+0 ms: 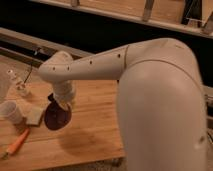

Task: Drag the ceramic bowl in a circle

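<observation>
- Camera view: the ceramic bowl (57,116) sits on the wooden table (95,135), in the left half of the tabletop and about midway between the far edge and the near edge.
- The gripper (59,102) hangs at the end of the white arm (100,62), right over the bowl's far rim; I cannot tell whether it touches the rim, or whether its jaws are apart, together or clamped on it, because the wrist housing covers them.
- Edges: the table's near edge runs along the bottom of the view below the bowl, with a band of bare wood between them. The right edge of the table is hidden behind the robot's large white body.
- Open room: to the right of the bowl the wood lies bare as far as the arm's bulk, the widest free stretch around it.
- To the left the room is tight: a small tan square piece (34,116) lies just beside the bowl, and the white cup (12,111) stands a little farther left.
- An orange carrot (18,142) lies near the front left, below the cup, slanting toward the near edge.
- A small pale object (20,85) stands at the far left of the table; what it is cannot be made out.
- Orientation: the bowl is round, upright with its mouth up, so no long axis or pointing direction shows.
</observation>
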`<state>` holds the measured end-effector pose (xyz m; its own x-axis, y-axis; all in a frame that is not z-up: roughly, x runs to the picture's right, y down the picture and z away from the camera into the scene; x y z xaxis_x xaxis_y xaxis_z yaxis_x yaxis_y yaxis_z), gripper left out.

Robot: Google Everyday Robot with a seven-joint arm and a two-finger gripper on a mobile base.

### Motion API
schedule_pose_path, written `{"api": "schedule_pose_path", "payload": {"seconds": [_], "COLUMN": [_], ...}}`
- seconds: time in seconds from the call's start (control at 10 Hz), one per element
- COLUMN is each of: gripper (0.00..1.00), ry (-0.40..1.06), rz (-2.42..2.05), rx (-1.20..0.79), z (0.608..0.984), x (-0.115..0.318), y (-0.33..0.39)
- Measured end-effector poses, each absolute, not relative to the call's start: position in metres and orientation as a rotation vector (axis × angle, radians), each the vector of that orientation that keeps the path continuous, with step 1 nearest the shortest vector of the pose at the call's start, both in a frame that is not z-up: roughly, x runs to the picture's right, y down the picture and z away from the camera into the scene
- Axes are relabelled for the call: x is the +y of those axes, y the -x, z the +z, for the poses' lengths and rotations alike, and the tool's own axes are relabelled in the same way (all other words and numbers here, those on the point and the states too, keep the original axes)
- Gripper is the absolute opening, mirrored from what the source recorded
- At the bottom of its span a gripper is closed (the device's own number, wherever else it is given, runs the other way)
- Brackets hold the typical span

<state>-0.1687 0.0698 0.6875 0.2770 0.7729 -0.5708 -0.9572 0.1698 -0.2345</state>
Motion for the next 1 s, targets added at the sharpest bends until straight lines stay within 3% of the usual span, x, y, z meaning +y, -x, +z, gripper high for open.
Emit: {"api": "schedule_pose_path", "payload": {"seconds": [0.1,0.2,0.6,1.0], "gripper": [0.77,0.8,0.8,0.8], "ry": [0.624,0.64,0.744,0.814], "rz": [1.267,1.248,1.192,1.241], "rx": [0.36,0.375,0.482,0.557], "z": [0.678,0.674,0.672,0.702], "x": [0.065,0.073,0.135,0.182], "y": [0.158,0.155,0.14,0.123]}}
